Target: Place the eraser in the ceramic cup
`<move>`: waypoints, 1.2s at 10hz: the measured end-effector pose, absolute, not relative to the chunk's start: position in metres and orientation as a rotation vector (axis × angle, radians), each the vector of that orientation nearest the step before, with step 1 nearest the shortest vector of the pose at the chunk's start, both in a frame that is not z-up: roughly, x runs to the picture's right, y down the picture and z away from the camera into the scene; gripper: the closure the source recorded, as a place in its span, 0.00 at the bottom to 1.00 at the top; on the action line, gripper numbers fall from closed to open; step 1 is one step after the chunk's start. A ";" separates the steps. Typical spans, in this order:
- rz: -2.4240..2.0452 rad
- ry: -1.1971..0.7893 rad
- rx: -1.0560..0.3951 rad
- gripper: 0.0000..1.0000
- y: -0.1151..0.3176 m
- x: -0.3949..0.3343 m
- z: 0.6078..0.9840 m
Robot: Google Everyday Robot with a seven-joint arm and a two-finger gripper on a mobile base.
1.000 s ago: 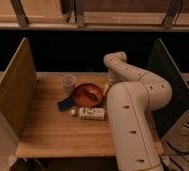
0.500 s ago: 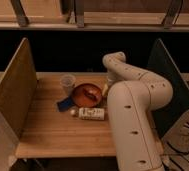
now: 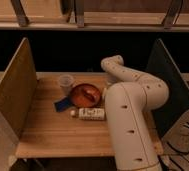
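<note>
Almost nothing has changed over the last second: the arm [image 3: 133, 107] keeps the same folded pose, elbow up at the back and its end dropped toward the table, with only a slight settling. The cup, bowl and blue piece have shifted slightly left; the bottle has not shifted. The gripper [image 3: 106, 93] sits low, just beside the right rim of the red-orange bowl [image 3: 85, 94], mostly masked by the arm's own bulk, so I cannot tell whether it is clenched, released or holding anything. The eraser does not show as a separate thing. It may be behind the end of the arm or down in the bowl, I cannot say which. A pale streak inside the bowl is too vague to name. The ceramic cup [image 3: 65, 82] stands upright at the bowl's back-left, close to its rim, and nothing shows going into it. Judgement: the task is early, still at the pick-up stage, with the drop into the cup not yet done. Around it, a flat blue object [image 3: 63, 104] lies front-left of the bowl, partly tucked under its edge. A white bottle [image 3: 91, 113] lies on its side just in front of the bowl. The wooden table [image 3: 53, 132] has a side panel [image 3: 13, 85] on the left. In the way: the bowl lies between gripper and cup, so a carry likely has to go over it, and the narrow cup could tip if clipped.
</note>
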State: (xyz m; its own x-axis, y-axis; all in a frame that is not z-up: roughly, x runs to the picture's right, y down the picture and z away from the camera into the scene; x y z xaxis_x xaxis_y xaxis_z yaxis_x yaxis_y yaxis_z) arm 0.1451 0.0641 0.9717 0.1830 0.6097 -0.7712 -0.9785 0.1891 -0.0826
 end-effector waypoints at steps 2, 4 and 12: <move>1.261 0.694 -0.661 0.46 0.064 0.146 0.976; 1.268 0.698 -0.645 0.68 0.062 0.148 0.979; 1.167 0.398 -0.329 1.00 -0.047 0.130 0.950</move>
State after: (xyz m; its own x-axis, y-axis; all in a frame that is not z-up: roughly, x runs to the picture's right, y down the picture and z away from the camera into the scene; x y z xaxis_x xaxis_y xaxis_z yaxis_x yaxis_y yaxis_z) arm 0.1298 -0.0471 0.9501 0.3374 0.8179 -0.4660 -0.9321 0.3594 -0.0441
